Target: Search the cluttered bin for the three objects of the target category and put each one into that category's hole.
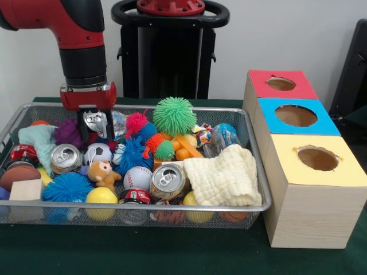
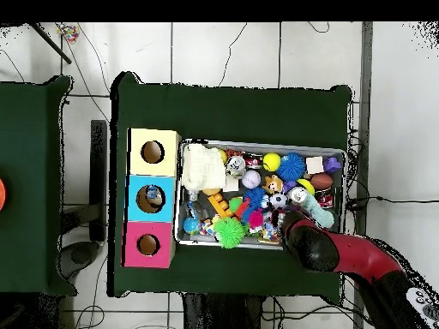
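My gripper (image 1: 96, 127) hangs over the back left of the wire bin (image 1: 252, 172), its black fingers (image 1: 84, 130) open on either side of a silver can (image 1: 95, 121) that tilts its top toward the camera. More cans lie in the clutter: a silver one (image 1: 65, 157) at the left, another (image 1: 167, 181) at the front middle, and a red one (image 1: 23, 152) at the far left. Beside the bin stands a wooden box with a red hole (image 1: 281, 83), a blue hole (image 1: 296, 116) and a yellow hole (image 1: 317, 158). In the overhead view the arm (image 2: 330, 248) hides the gripper.
The bin also holds spiky balls in green (image 1: 174, 115) and blue (image 1: 67, 187), a baseball (image 1: 137, 177), a soccer ball (image 1: 97, 153), a teddy (image 1: 104, 173), a cream cloth (image 1: 225, 176) and a wooden block (image 1: 26, 190). Seen from above, the box (image 2: 153, 198) lies left of the bin (image 2: 257, 247).
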You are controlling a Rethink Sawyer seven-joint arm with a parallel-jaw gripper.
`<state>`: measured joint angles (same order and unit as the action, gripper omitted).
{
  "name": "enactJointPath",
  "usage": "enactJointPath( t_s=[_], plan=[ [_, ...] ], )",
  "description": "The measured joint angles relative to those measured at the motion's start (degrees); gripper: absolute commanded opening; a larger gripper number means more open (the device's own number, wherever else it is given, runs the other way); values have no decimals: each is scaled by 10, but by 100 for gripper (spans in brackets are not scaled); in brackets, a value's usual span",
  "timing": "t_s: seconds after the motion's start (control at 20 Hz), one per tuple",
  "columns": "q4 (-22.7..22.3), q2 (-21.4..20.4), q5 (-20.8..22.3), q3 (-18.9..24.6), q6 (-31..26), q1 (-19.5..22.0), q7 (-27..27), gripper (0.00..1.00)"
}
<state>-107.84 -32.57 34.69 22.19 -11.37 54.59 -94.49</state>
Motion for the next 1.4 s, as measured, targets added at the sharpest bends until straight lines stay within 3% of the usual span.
enactJointPath(
  t_s=[0.4, 0.7, 0.95, 1.0, 1.4],
  plan=[
    [0, -4, 0, 0, 0, -5, 0, 100],
    [-11, -15, 0, -11, 4, -30, 0, 100],
    [-35, -21, 5, -39, 54, -63, 0, 100],
    [-46, -21, 6, -52, 82, -70, 0, 0],
    [-62, -21, 6, -77, 142, -75, 0, 0]
  ],
)
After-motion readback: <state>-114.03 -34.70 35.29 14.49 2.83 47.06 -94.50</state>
